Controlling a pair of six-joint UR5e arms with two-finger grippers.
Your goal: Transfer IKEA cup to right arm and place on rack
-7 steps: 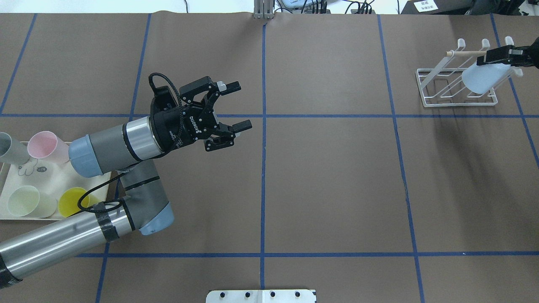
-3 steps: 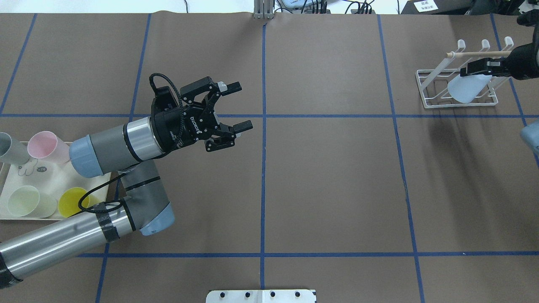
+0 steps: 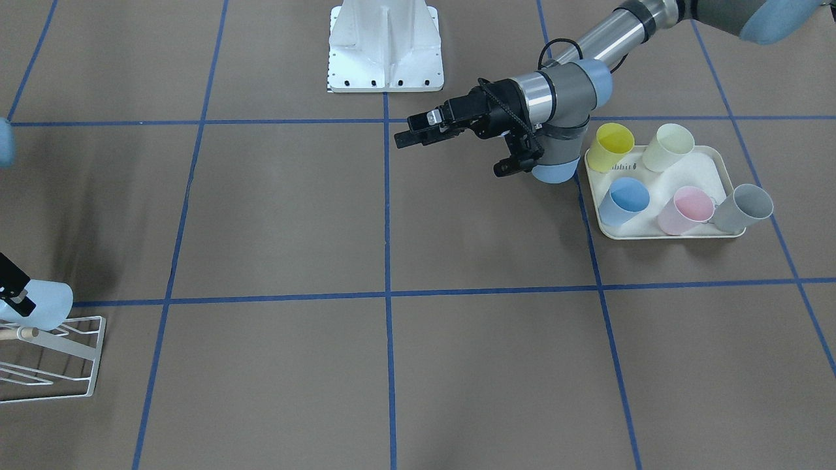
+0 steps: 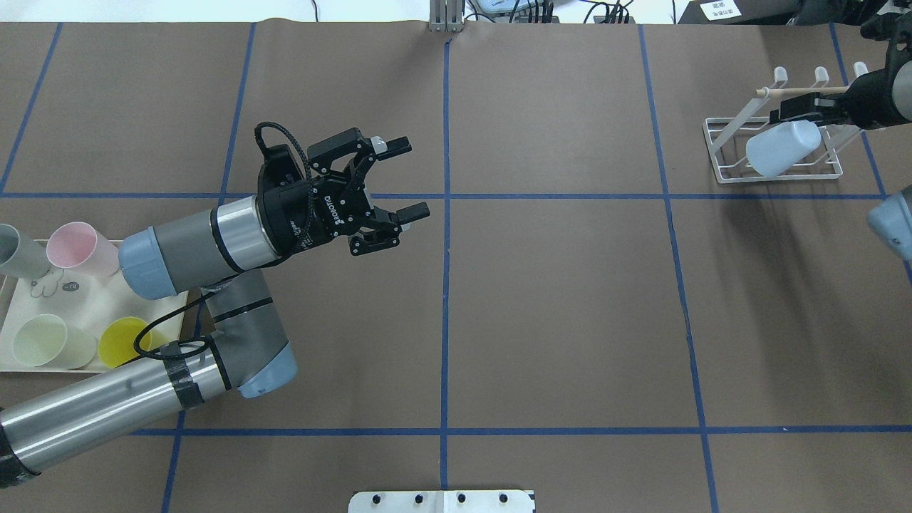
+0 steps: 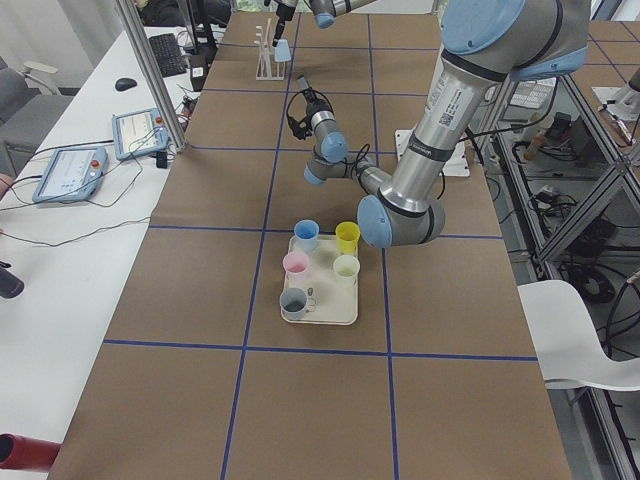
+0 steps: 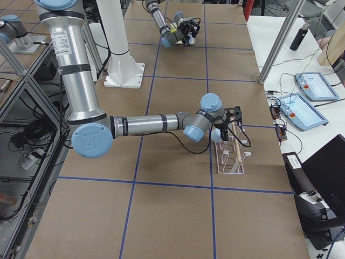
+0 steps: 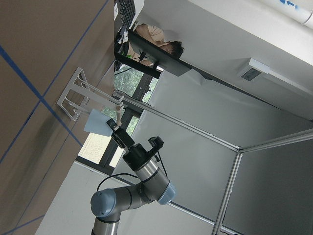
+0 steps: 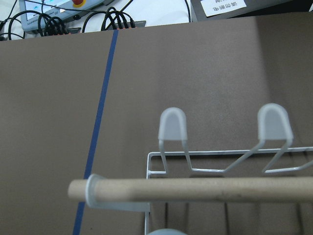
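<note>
The IKEA cup (image 4: 779, 148) is pale blue and lies tilted on its side over the rack (image 4: 725, 152), a white wire stand with a wooden peg (image 8: 205, 190) along its top. My right gripper (image 4: 804, 114) is opening at the cup's rim, coming in from the right edge. The front-facing view shows the cup (image 3: 43, 304) at the far left, just above the rack (image 3: 73, 352). Whether the cup rests on the wires I cannot tell. My left gripper (image 4: 409, 178) hangs open and empty over the table's left half, far from the rack.
A cream tray (image 3: 693, 171) near my left arm holds several cups, among them yellow (image 3: 614, 145), pink (image 3: 686, 209) and blue (image 3: 624, 199). A white base plate (image 4: 442, 501) sits at the near table edge. Cables and devices lie beyond the far edge.
My right gripper has swung the cup leftward and tipped it flatter over the rack, below the wooden peg. The left arm has barely shifted.
</note>
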